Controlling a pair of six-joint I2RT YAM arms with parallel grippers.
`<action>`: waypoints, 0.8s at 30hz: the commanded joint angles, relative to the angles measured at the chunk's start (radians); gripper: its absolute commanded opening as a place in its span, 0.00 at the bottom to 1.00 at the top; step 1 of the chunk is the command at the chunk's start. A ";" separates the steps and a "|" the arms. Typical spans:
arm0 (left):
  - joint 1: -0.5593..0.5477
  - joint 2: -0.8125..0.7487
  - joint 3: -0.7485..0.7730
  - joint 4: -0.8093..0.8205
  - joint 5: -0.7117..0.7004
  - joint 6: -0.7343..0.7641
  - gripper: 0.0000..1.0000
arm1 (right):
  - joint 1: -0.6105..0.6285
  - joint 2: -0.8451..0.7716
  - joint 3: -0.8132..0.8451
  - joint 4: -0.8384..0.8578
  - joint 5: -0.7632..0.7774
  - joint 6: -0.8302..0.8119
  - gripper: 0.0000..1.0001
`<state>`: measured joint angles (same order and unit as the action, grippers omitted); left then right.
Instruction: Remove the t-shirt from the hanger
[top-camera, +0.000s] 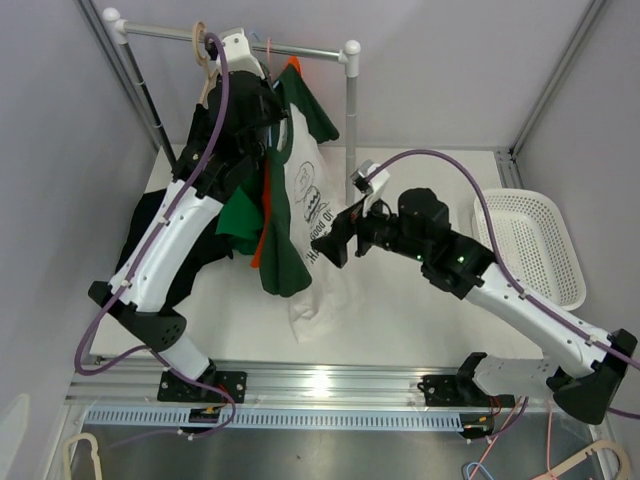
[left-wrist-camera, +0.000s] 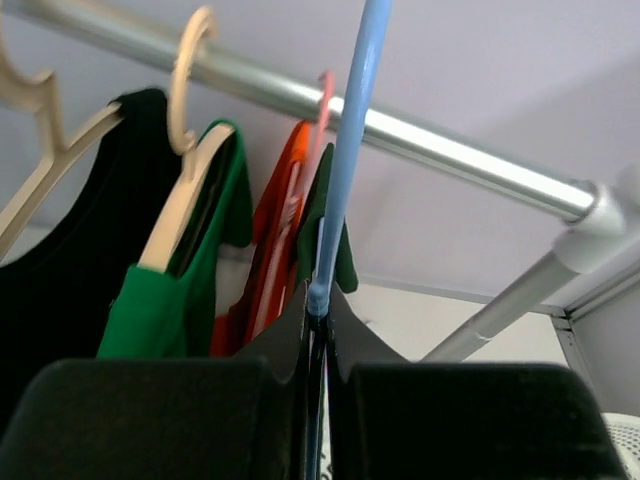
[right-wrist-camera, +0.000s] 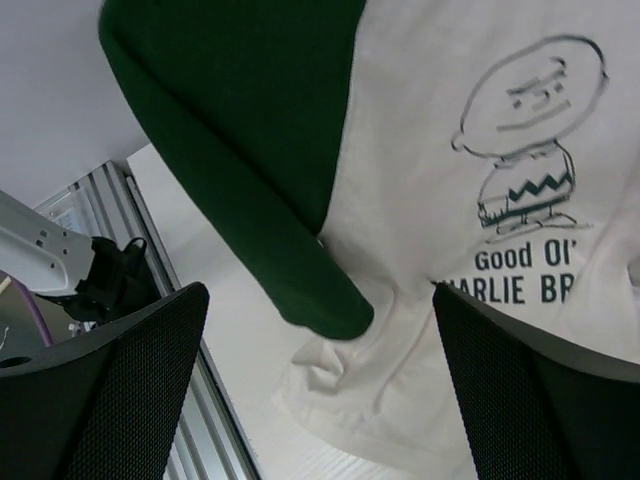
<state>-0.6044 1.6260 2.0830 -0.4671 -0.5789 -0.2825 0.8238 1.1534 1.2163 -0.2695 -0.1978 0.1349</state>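
The t-shirt (top-camera: 305, 195), white with dark green sleeves and a cartoon print, hangs in the upper middle of the top view. Its long axis runs from the rail (top-camera: 280, 42) at the top of the frame down toward the centre, and its hem is slumped on the table (top-camera: 400, 320).

The left gripper (left-wrist-camera: 318, 312) is up at the top end of that axis. Its fingers are pressed tight together on the thin stem of the hanger (left-wrist-camera: 352, 140) (the blue one, among several other garments (left-wrist-camera: 170, 300) on wooden and red hangers). Whether the hook sits over the rail cannot be told, as the stem runs out of the top of the left wrist view.

The right gripper (top-camera: 335, 240) is at the centre of the top view, just to the right of the shirt's body. Its fingers are spread wide and hold nothing. In its own camera the print and one green sleeve fill the gap between them.

So the right arm is much the nearer to the loose cloth. My judgement is that the coming move depends on it closing on the fabric in front of it and drawing it away from the pinned hanger, along the shirt's length.
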 joint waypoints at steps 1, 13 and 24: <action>-0.023 -0.054 -0.003 -0.094 -0.142 -0.142 0.01 | 0.079 0.023 0.038 0.153 0.044 -0.021 1.00; -0.049 -0.071 -0.014 -0.123 -0.180 -0.170 0.01 | 0.262 0.164 0.075 0.259 0.156 -0.046 0.76; -0.052 -0.055 -0.014 -0.055 -0.119 -0.113 0.01 | 0.448 0.108 0.052 0.150 0.323 -0.028 0.00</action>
<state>-0.6483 1.6073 2.0567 -0.6132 -0.7166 -0.4168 1.1969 1.3273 1.2598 -0.1036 0.0525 0.1005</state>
